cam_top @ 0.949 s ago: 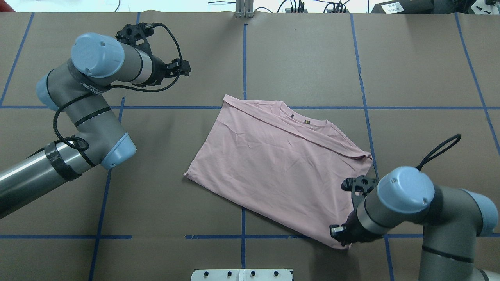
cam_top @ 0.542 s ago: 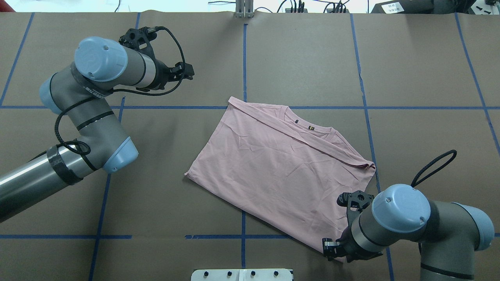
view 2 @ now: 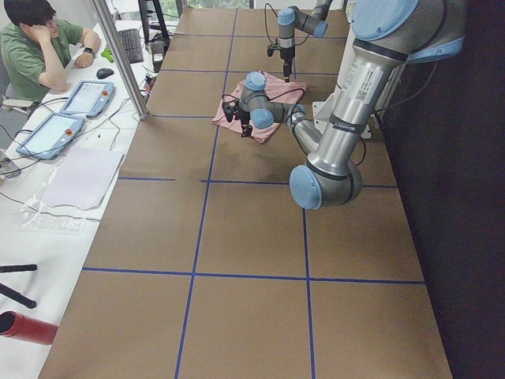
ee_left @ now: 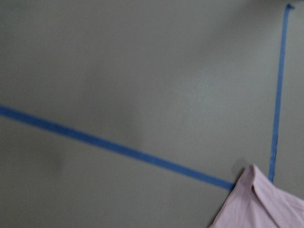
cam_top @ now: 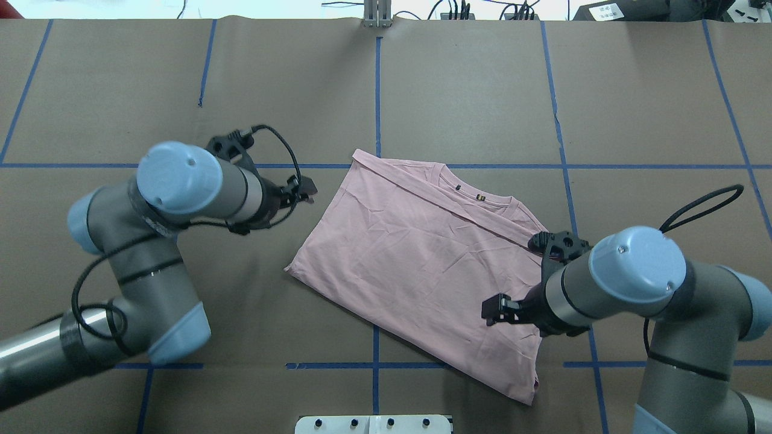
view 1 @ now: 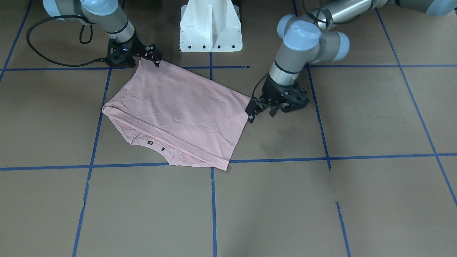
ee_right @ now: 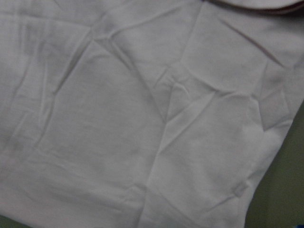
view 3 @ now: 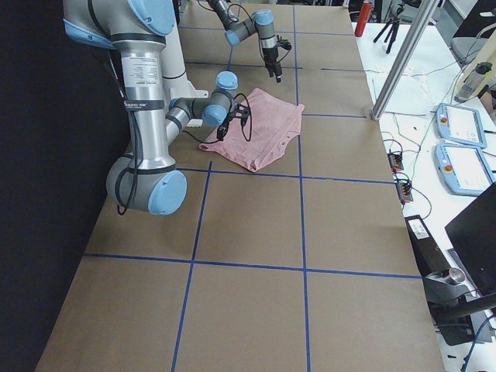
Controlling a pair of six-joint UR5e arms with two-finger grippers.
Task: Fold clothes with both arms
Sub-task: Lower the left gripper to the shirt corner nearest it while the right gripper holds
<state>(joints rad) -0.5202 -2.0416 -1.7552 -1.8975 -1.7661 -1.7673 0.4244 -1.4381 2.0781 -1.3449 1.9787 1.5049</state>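
One wide table, covered in brown paper and crossed by blue tape lines, is seen beneath everything. Over it the left arm and the right arm are bent in from opposite sides. Between them the pale pink T-shirt is laid flat, plain side up, already doubled over once and skewed against the grid, with its collar along the far edge.

The left gripper is held just beside the shirt's left edge, over bare paper, with no cloth in it. How far it is parted cannot be told. The right gripper is poised above the shirt's right part. Nothing appears to be gripped, and its opening cannot be told either.

Trouble could be expected at the grasp:
- If only the top layer were pinched, the existing fold would be pulled apart.
- If the left gripper were lowered onto paper, the edge would be pushed and bunched.
- With uneven lifts, the next crease would be set crooked.
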